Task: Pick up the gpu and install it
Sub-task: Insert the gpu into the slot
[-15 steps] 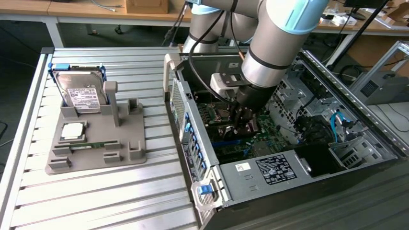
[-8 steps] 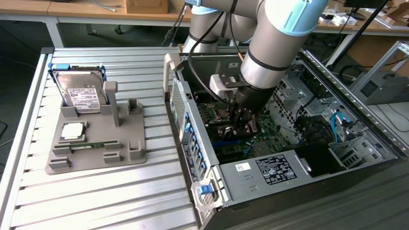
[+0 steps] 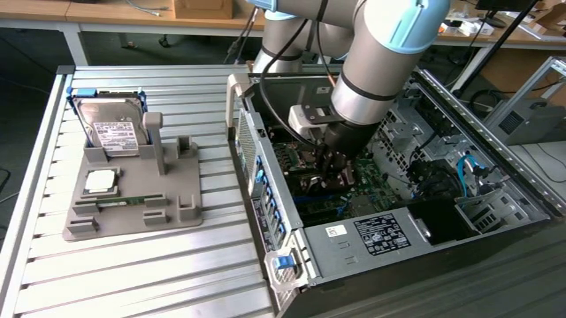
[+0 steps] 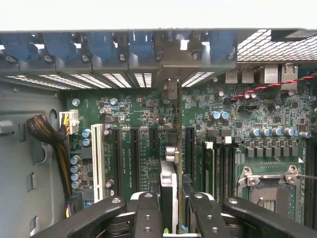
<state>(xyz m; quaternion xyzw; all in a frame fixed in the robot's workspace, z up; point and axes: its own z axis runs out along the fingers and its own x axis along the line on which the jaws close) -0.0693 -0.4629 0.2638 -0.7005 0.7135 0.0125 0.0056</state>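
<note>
The gpu (image 4: 168,191) is standing on edge between the fingers (image 4: 147,218), seen edge-on in the wrist view as a thin card with its silver bracket end pointing toward the slotted rear wall of the computer case (image 3: 265,192). The fingers are pinching it from both flat sides. In the exterior view the gripper (image 3: 332,169) is reaching deep into the open case, just above the motherboard (image 4: 138,119). The card is lining up over one of the long dark expansion slots (image 4: 171,148) beside the white slot (image 4: 98,161), but whether its lower edge is already touching or entering the slot I cannot tell. So the pickup is looking done, and the seating appears unfinished or just under way. Outside the case, on the worktop (image 3: 142,265), a grey holder (image 3: 132,209) is carrying the hard drive (image 3: 113,129) and a memory stick (image 3: 128,199).
</note>
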